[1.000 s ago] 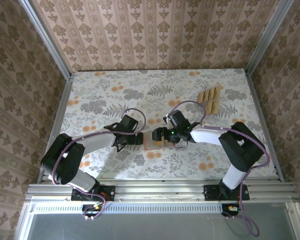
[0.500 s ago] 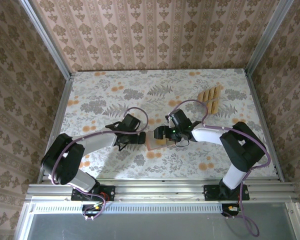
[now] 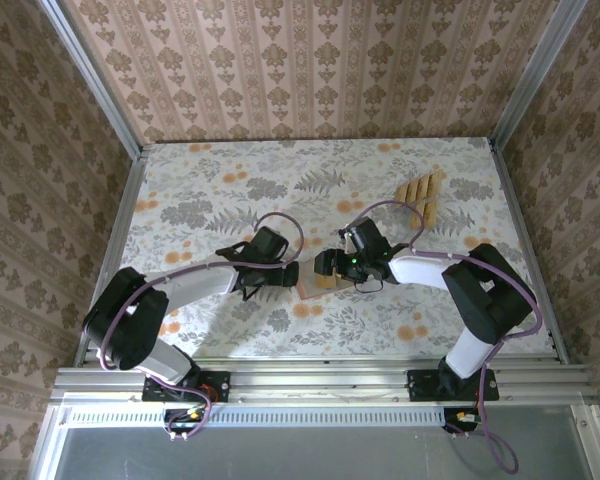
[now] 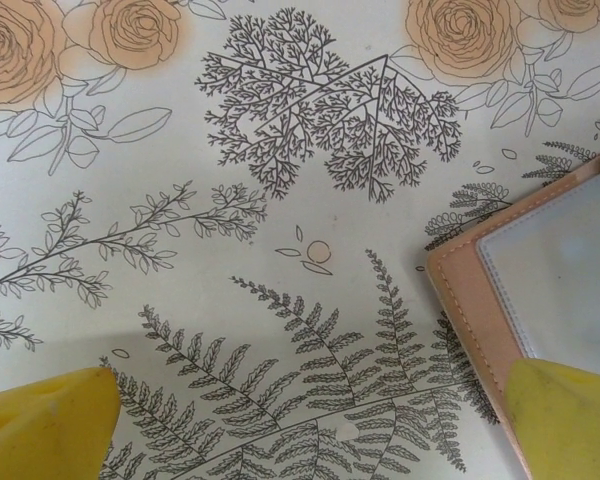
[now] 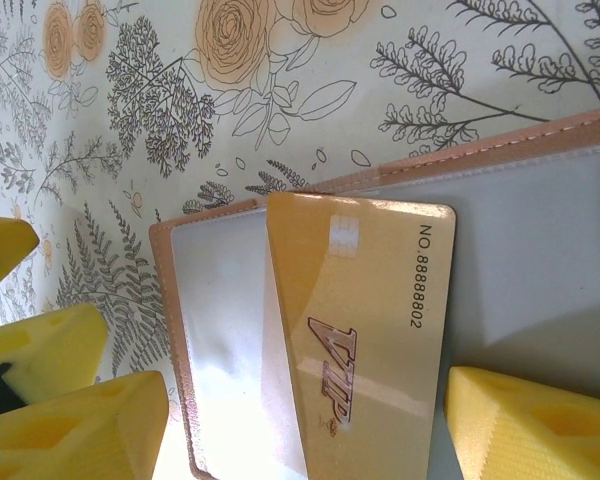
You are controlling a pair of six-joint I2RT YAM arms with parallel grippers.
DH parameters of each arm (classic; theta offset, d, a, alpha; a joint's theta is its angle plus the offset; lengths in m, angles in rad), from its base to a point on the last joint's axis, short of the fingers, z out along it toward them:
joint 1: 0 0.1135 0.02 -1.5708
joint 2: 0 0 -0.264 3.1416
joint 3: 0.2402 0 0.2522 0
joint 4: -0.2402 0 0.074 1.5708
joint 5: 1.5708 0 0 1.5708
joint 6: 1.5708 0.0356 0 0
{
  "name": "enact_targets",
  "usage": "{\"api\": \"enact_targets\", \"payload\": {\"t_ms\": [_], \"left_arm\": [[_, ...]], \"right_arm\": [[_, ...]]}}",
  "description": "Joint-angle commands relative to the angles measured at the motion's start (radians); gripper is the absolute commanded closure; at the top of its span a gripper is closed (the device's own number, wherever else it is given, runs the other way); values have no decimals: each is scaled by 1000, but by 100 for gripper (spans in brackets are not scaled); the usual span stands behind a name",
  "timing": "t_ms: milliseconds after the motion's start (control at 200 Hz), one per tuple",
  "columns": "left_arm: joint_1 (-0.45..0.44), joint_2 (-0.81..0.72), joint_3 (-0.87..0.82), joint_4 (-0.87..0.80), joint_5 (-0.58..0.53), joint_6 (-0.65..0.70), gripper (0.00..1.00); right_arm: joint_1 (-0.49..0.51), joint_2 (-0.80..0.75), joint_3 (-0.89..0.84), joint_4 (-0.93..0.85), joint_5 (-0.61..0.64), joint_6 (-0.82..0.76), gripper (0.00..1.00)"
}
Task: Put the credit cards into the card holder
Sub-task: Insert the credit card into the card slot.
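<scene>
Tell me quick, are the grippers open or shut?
Left gripper: open, holding nothing.
Right gripper: open, straddling a credit card, not gripping it.

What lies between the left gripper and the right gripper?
The open card holder, with one credit card on it, seen in the top external and right wrist views.

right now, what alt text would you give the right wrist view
A gold credit card marked VIP lies on the grey inner panels of the open salmon card holder. The yellow fingers stand apart at the bottom corners, one on either side of the card, with a floral tablecloth beyond.
</scene>
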Motion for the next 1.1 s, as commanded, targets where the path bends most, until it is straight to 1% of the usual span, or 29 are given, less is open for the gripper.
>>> {"api": "enact_targets", "payload": {"t_ms": [0, 235, 620, 915, 1015, 1095], "left_arm": [[-11, -6, 36, -32, -21, -17, 0], [-29, 22, 62, -32, -22, -18, 0], [-59, 93, 100, -18, -24, -20, 0], [-68, 102, 95, -20, -28, -23, 0], [-67, 104, 88, -21, -31, -24, 0], [-68, 107, 83, -22, -34, -25, 0]], "right_arm": [[-11, -8, -26, 28, -14, 32, 26], [-25, -2, -50, 80, -34, 61, 30], [-55, 5, -109, 176, -86, 110, 47], [-85, 27, -156, 295, -147, 162, 58], [-88, 37, -162, 317, -157, 173, 63], [-88, 42, -164, 329, -163, 178, 65]]}}
